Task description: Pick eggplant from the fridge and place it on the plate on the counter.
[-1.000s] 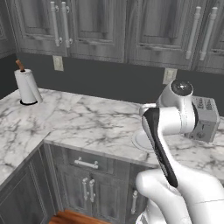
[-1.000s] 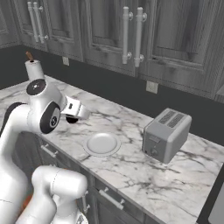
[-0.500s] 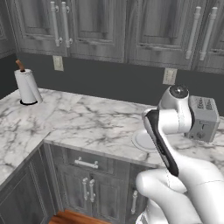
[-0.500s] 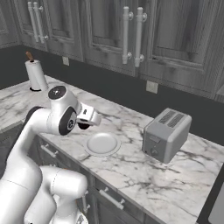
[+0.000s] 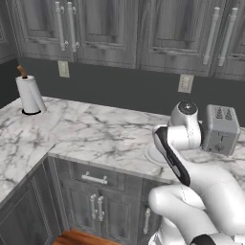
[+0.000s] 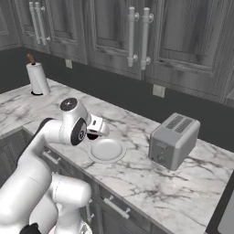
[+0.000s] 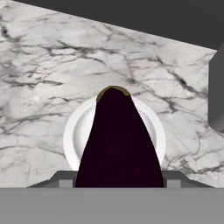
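My gripper [image 7: 118, 180] is shut on the eggplant [image 7: 117, 140], a dark purple-maroon body that stretches forward between the fingers. Beneath it lies the white plate [image 7: 72, 131] on the marble counter [image 7: 39, 74], and the eggplant's tip hangs over the plate's far rim. In the right base view the gripper [image 6: 93, 135] hovers just above the left edge of the plate [image 6: 107, 150]. From the left base camera, the arm covers most of the plate [image 5: 151, 156]. The fridge is out of view.
A silver toaster [image 6: 173, 140] stands on the counter [image 6: 137, 176] right of the plate, also seen as the toaster [image 5: 220, 129]. A paper towel roll [image 6: 37, 78] stands far left by the wall. Dark grey wall cupboards [image 6: 137, 32] hang above.
The arm has swung right along the counter, carrying the eggplant from well left of the plate to its left edge. The grip has not changed.
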Available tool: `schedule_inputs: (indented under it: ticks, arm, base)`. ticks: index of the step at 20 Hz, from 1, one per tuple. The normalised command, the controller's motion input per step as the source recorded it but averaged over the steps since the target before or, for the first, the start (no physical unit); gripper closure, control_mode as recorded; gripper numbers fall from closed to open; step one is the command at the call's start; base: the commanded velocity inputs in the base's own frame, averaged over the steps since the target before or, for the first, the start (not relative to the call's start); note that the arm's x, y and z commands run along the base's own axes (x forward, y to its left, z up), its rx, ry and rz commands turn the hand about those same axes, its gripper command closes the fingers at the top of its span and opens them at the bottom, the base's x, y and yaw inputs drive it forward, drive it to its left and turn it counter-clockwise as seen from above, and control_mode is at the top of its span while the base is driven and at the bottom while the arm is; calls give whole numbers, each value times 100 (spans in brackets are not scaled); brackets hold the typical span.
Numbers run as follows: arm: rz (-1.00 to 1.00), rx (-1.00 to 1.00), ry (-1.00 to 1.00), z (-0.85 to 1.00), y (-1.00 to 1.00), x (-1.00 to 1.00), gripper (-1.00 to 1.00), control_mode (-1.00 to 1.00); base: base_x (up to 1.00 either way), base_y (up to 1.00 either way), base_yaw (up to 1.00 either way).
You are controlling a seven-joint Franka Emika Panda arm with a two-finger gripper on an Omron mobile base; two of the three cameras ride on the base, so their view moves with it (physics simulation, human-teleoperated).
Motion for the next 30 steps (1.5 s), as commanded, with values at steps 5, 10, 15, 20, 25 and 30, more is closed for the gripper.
schedule_inputs:
  ticks: [5, 10, 15, 20, 25, 30]
  arm:
    - [0, 0, 1, -44, -16, 13, 100, -100]
    - [0, 0, 0, -37, -5, 1, 100, -100]
    - [-2, 0, 0, -29, 0, 0, 100, -100]
    - [-2, 0, 0, -33, 0, 1, 100, -100]
    - [-2, 0, 1, -31, 0, 18, 100, -100]
    - [-2, 0, 4, -37, 0, 22, 100, -100]
  base:
    - [0, 0, 0]
    - [0, 0, 0]
    - [0, 0, 0]
    - [0, 0, 0]
    - [0, 0, 0]
    - [0, 0, 0]
